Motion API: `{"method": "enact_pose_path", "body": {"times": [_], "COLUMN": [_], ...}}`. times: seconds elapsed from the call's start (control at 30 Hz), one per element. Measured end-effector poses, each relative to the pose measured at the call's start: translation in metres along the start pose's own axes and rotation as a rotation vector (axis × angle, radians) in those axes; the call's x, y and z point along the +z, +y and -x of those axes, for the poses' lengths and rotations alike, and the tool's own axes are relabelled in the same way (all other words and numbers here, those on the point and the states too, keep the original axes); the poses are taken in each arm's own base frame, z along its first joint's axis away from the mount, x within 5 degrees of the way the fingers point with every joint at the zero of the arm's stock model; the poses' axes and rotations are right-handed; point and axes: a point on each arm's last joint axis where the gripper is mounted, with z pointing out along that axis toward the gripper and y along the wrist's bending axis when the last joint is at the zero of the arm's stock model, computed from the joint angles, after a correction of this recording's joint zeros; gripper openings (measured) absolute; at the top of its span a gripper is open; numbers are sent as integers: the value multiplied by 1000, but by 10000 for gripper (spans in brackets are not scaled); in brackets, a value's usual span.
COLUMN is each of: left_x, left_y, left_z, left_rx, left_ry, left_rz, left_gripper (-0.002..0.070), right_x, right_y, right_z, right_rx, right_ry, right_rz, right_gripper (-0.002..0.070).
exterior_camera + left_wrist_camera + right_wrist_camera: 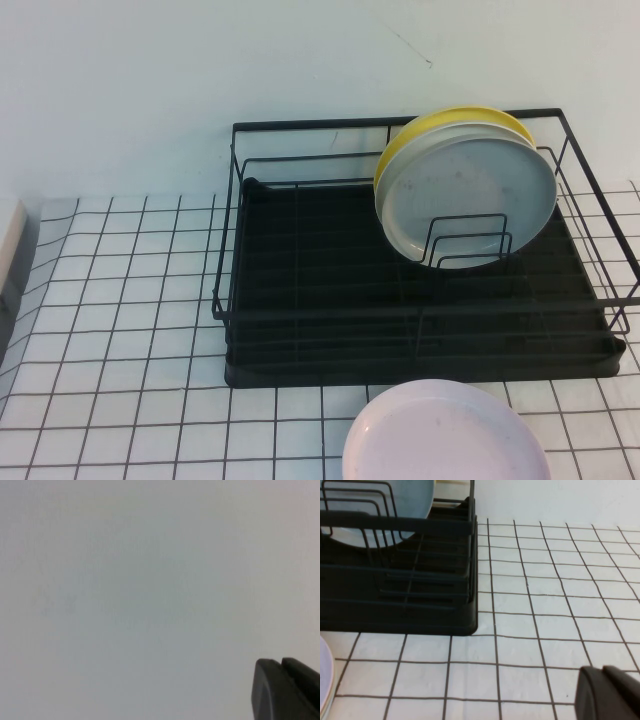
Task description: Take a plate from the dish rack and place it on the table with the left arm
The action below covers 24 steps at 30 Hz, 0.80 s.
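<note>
1. White gridded table (120, 300) is seen under a plain pale wall; at its far left edge a pale object is only partly in view and cannot be identified.
2. Neither arm is seen from above. The left gripper (287, 690) appears only as a dark corner in its own wrist view, faced at a blank pale surface, well away from the work; whether its fingers are apart or together cannot be told, and nothing is seen to be held.
3. The rack (300, 300) is set mid-table, its left part bare.
4. The plate (470, 190) is stood on edge in the rack's right rear, leaned back against a whitish plate (440, 122) and held at its lower edge by wire dividers (470, 245).
5. It is judged stiff, smooth, possibly slippery and breakable, of moderate weight. The exposed upper rim is judged the best hold, pinched across its thickness and lifted upward clear of the dividers.
6. A pink plate (445, 435) is laid flat on the table in front of the rack.
7. The right gripper (610, 692) is held low over the table beside the rack's right end; its finger state cannot be told.
</note>
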Motion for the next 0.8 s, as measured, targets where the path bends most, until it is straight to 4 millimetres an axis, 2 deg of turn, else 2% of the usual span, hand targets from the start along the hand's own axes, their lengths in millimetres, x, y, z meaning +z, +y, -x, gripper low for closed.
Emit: {"method": "enact_pose_path", "body": {"times": [0.13,0.23,0.3,0.37,0.5,0.63,0.8], "left_x": [-1,0,4,8,21,44,76], "left_y": [0,3,2,0,-7,-11,-14], "left_z": [10,8,6,13,46,63,67], "left_rx": [-14,-76,-116,-136,-156,-142,-48], "left_ry": [-111,-84,52,175,348,540,737], "left_rz": [1,25,36,32,14,7,-29], "left_gripper": [-4,-4,-4,-4,-4,-4,-4], "right_x": [0,0,0,0,0,0,0], "right_y": [0,0,0,0,0,0,0], "right_z": [0,0,0,0,0,0,0], "right_rx": [0,0,0,0,0,0,0], "right_ry": [0,0,0,0,0,0,0], "right_rz": [0,0,0,0,0,0,0], "right_gripper": [-3,-3,-3,-3,-3,-3,-3]}}
